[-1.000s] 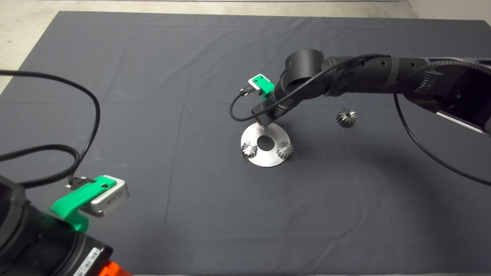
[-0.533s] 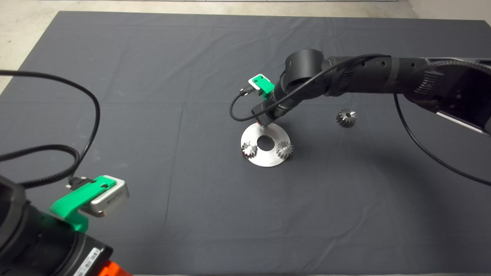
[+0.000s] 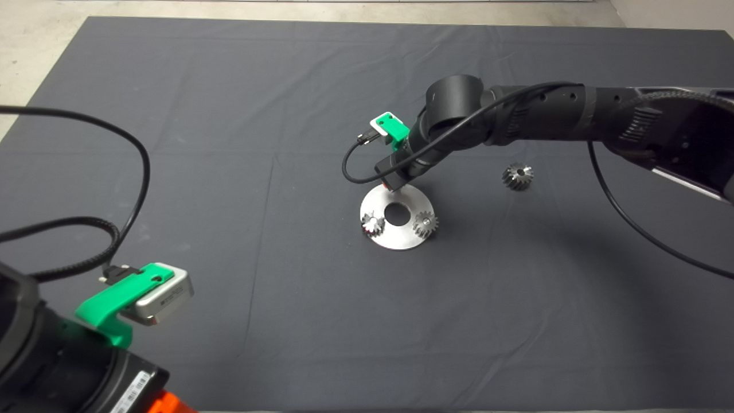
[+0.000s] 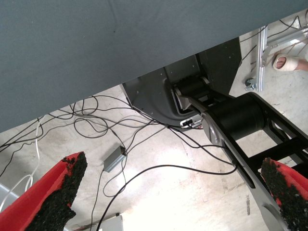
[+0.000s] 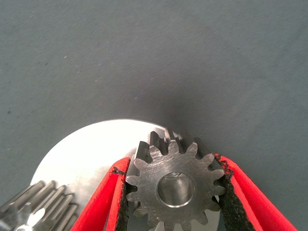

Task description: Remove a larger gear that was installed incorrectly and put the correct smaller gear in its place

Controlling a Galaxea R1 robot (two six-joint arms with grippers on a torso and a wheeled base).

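With right gripper (image 5: 172, 163) pinching the smaller gear (image 5: 175, 190) across its teeth, holding it flat at the steel plate (image 3: 395, 238) rim, likely for square seating, larger gear (image 3: 518, 176) aside on the desk, left gripper (image 4: 173, 168) parked, spread.

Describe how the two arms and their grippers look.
Both arms are black, with looping black cables. The right arm carries a green camera bracket. The left gripper and right gripper have red fingers with rough black pads.
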